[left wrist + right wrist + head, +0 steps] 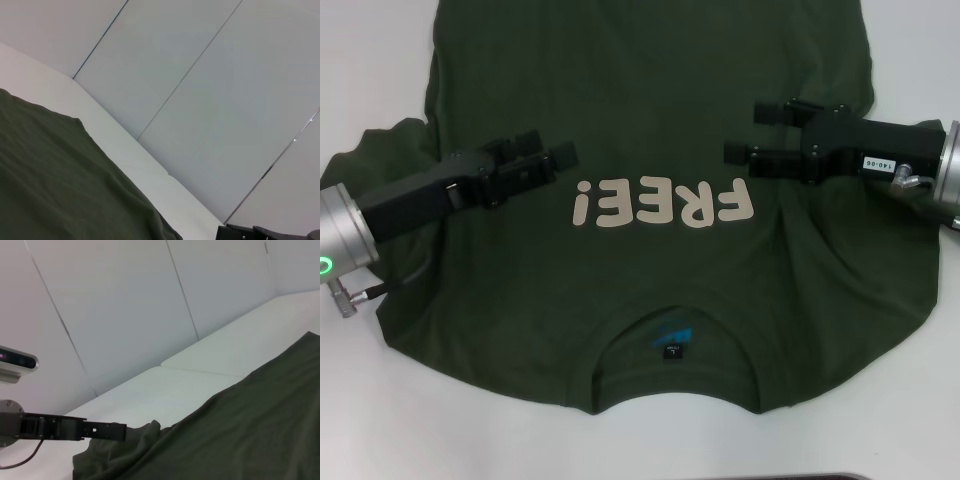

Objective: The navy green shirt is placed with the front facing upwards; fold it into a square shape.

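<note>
The navy green shirt [650, 160] lies flat on the white table [440, 440], front up, collar nearest, cream FREE! lettering [663, 203] sitting between both claws. Left gripper [552, 160] hovers over the shirt's left side, fingers wide apart, holding nothing. Right gripper [748, 132] is over the right side, fingers spread, empty too.

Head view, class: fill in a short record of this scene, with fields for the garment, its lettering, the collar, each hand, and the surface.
garment: dark olive-green cotton T-shirt, spread flat, front up
lettering: cream "FREE!" on the chest
collar: ribbed neck nearest the robot, blue label inside
left hand: open, over the shirt's left side
right hand: open, over its right side
surface: white table
</note>
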`<act>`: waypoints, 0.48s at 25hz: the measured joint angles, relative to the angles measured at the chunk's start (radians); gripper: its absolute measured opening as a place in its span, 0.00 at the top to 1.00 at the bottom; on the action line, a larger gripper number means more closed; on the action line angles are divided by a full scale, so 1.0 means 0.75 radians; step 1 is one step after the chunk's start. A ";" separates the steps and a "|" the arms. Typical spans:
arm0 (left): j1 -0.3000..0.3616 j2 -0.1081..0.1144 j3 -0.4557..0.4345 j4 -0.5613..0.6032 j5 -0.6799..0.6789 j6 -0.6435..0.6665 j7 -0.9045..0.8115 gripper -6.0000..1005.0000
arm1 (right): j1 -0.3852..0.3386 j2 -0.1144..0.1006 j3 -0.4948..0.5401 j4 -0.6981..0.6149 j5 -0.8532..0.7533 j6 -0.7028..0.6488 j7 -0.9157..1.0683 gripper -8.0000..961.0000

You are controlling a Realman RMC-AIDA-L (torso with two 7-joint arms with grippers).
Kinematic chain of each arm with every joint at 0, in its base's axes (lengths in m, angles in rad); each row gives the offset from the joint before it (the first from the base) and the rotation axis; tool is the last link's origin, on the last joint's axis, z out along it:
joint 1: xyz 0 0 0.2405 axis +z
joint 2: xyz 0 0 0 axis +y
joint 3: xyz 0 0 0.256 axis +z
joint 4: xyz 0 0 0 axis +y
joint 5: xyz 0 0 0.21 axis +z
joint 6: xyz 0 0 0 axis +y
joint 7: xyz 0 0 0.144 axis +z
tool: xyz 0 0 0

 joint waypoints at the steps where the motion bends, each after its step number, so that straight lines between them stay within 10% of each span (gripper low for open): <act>1: 0.000 0.000 0.000 0.000 0.000 0.000 0.000 0.12 | 0.001 0.000 0.000 0.000 0.001 0.000 0.000 0.04; 12: 0.000 0.000 0.000 0.000 0.000 0.000 0.000 0.12 | 0.004 0.000 0.000 0.000 0.002 -0.001 0.000 0.04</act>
